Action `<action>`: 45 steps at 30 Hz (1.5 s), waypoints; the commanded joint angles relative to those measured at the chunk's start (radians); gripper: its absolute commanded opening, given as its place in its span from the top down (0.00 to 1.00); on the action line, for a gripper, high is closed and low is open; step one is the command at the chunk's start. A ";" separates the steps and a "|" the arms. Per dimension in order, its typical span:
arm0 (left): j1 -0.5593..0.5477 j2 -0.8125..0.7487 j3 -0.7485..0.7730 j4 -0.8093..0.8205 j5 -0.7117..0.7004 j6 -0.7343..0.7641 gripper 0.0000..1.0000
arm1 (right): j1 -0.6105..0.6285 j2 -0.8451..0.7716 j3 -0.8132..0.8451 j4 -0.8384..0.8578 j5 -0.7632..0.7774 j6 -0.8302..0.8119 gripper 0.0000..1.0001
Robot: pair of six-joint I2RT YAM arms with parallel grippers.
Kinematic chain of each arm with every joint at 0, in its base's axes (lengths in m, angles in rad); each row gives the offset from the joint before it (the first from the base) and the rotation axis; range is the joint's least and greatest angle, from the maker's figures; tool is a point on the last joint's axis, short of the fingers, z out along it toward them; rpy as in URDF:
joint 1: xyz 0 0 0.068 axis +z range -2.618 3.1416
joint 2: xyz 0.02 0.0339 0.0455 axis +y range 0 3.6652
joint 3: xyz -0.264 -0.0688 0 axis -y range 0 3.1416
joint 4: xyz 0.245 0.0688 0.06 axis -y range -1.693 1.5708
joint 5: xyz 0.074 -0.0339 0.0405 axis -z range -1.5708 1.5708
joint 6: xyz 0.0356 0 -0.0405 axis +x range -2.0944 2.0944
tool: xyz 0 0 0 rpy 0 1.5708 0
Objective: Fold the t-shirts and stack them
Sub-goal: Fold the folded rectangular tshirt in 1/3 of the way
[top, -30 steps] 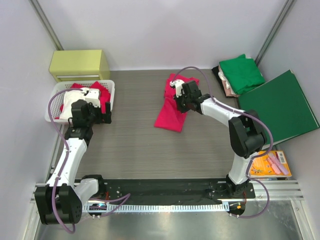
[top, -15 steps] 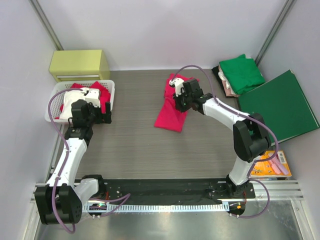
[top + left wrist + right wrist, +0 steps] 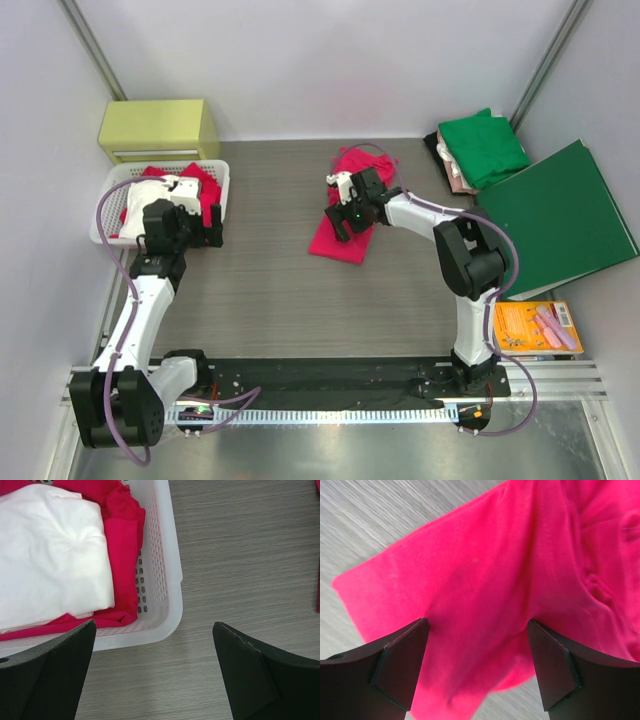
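The left gripper (image 3: 154, 624) hangs over the near corner of the white basket (image 3: 172, 605), jaws spread wide with nothing between them. At mid-table (image 3: 270, 290) the right gripper (image 3: 477, 621) hovers just over the pinkish-red t-shirt (image 3: 338, 240), fingers well apart, gripping nothing. That shirt lies as a long, narrow strip: flat and smooth at its near end, bunched and creased at its far end. At the far right, a folded green t-shirt (image 3: 485, 148) tops a pale beige-pink one (image 3: 455, 172), beside the dark-green folder (image 3: 555, 215).

Open table (image 3: 260, 280) lies between the white basket (image 3: 222, 172) and pinkish-red t-shirt (image 3: 335, 240); the green folder (image 3: 555, 215) crowds the right side.
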 commanded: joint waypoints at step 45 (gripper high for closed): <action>-0.087 0.124 0.173 -0.262 0.632 -0.021 0.00 | 0.168 -0.763 -0.167 -0.364 0.072 -0.182 0.00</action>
